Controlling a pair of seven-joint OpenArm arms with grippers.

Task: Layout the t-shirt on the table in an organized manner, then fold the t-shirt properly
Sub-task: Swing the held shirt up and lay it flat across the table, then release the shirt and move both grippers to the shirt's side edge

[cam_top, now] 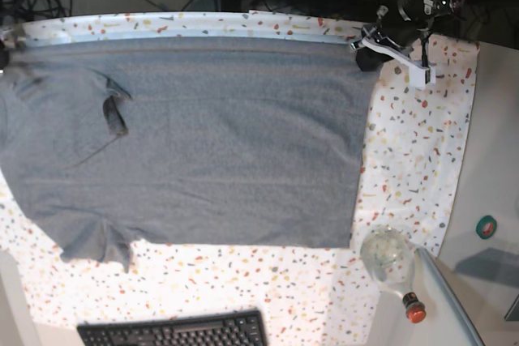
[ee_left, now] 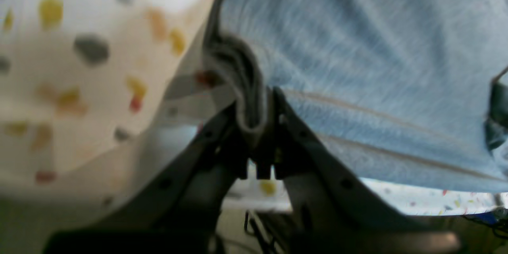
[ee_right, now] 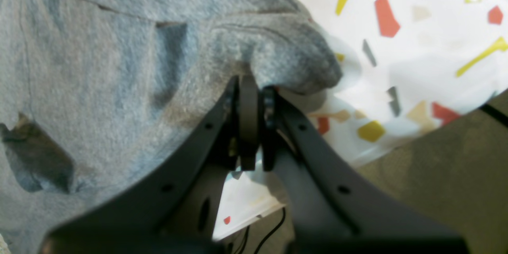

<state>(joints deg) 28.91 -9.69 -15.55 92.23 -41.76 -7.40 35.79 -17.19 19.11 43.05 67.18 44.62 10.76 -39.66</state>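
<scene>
On the flecked surface [cam_top: 413,168], the t-shirt [cam_top: 203,143] lies spread nearly flat. Left fingers [ee_left: 254,119] and right fingers [ee_right: 248,87] each pinch its far edge; layout seems nearly done, folding likely next.

Left gripper [ee_left: 257,127] clamped on bunched t-shirt [cam_top: 203,135] hem at far corner. Right gripper [ee_right: 249,87] pinched closed on t-shirt edge, at opposite far corner.
</scene>
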